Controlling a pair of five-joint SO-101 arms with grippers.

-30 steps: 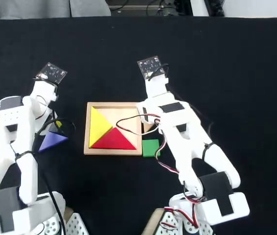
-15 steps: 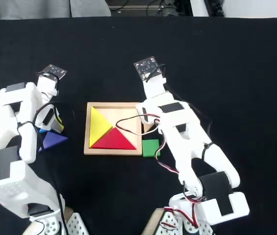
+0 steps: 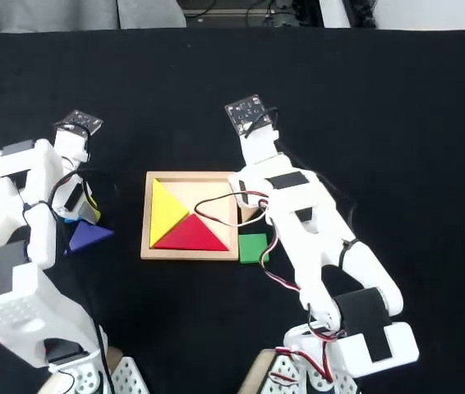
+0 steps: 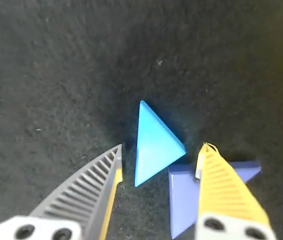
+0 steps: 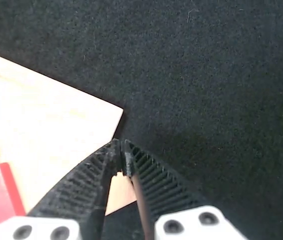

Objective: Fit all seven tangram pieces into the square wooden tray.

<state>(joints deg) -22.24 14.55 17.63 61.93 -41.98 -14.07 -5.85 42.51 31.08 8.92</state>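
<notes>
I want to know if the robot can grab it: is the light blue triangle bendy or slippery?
Probably stiff: the light blue triangle has thick, straight edges like a solid block. Its slanted sides might let it slip sideways when the open left gripper squeezes. Lying flat on the black cloth, it shouldn't roll or tip.
</notes>
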